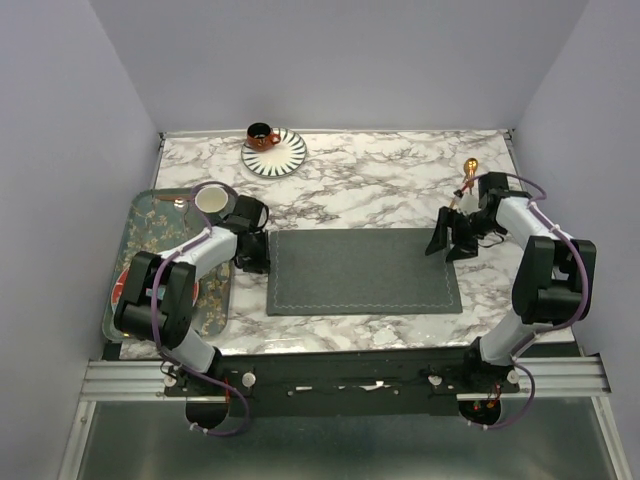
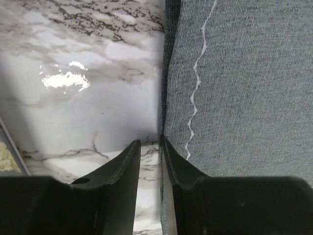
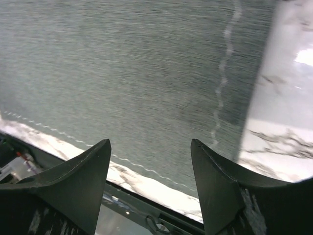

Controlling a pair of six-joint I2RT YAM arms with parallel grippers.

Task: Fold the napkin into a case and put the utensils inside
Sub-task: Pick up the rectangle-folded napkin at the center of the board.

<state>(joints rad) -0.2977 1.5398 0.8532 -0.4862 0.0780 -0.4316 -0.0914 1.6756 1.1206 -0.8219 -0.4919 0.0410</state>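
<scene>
Napkin [image 1: 365, 272], dark grey cloth, lying flat as a wide rectangle mid-table on the marble top [image 1: 380, 180]
Fine woven texture, with a thin pale wavy stitch line just inside the edges. The left gripper [image 2: 150, 143] sits at its left edge, fingers narrowly parted, one over marble and one over cloth, with only marble showing in the gap. The right gripper [image 3: 150, 143] is above the far right corner, fingers wide apart and empty. One gold utensil [image 1: 468, 172] lies on the marble beyond the right gripper, its handle partly hidden by the right arm. A small gold item [image 1: 180, 203] on the patterned tray [image 1: 130, 240] beside a white cup [image 1: 210, 198] is too small to identify. Whether the cloth is doubled cannot be told
</scene>
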